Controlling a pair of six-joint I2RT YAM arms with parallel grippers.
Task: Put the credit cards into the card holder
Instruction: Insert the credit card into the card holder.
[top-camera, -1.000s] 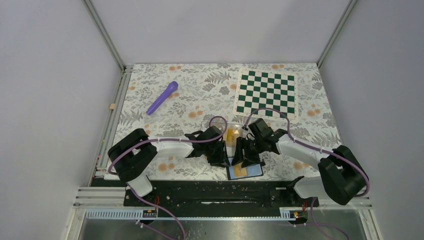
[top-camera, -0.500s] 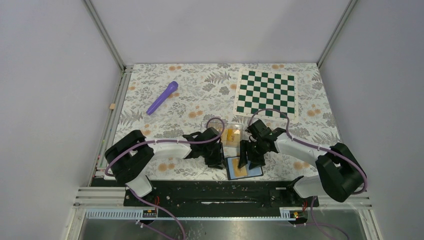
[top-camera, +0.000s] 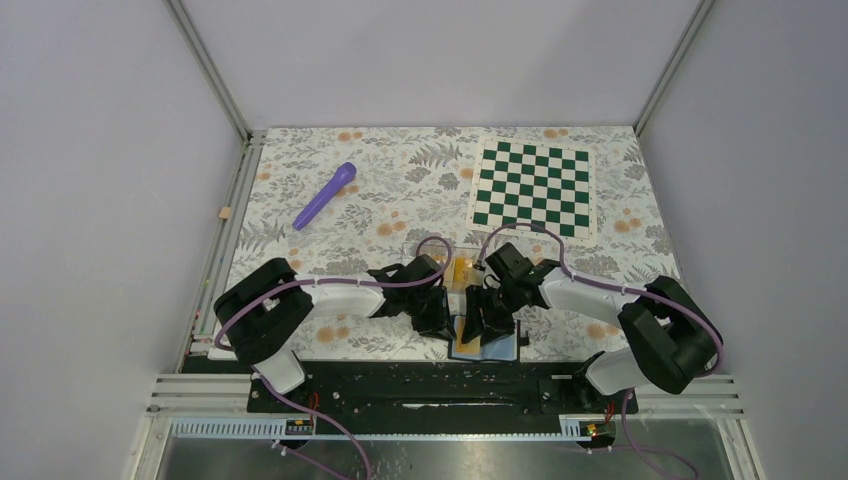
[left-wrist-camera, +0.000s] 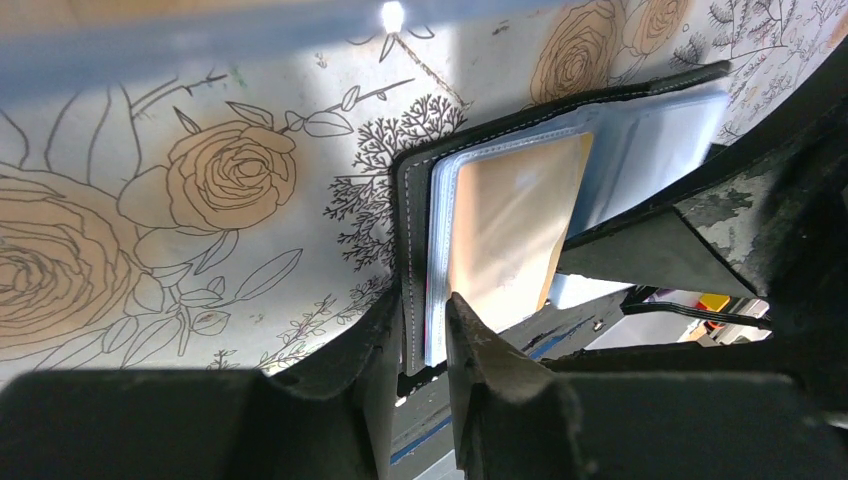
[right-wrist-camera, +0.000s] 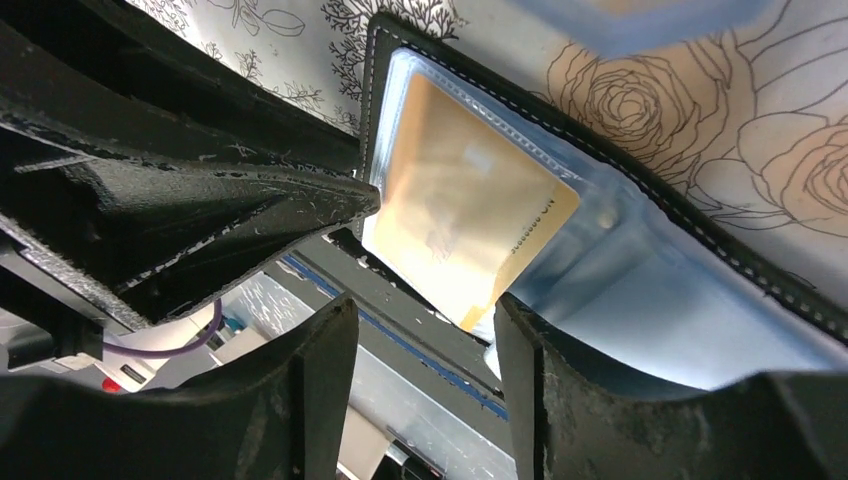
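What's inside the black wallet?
An orange-yellow card sits in a clear sleeve inside the open wallet, with pale blue lining beside it. The card covers whatever is behind it, so I can't tell if more cards are tucked underneath.

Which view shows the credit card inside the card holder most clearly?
Right wrist: the credit card lies close and unobstructed inside the card holder. Left wrist shows it foreshortened, partly covered; top external shows only a small orange sliver.

The card holder (left-wrist-camera: 408, 235) is black with pale blue inside. The credit card (left-wrist-camera: 510, 225) is orange-yellow. At one o'clock, the mat (top-camera: 531, 187) has green and white squares.
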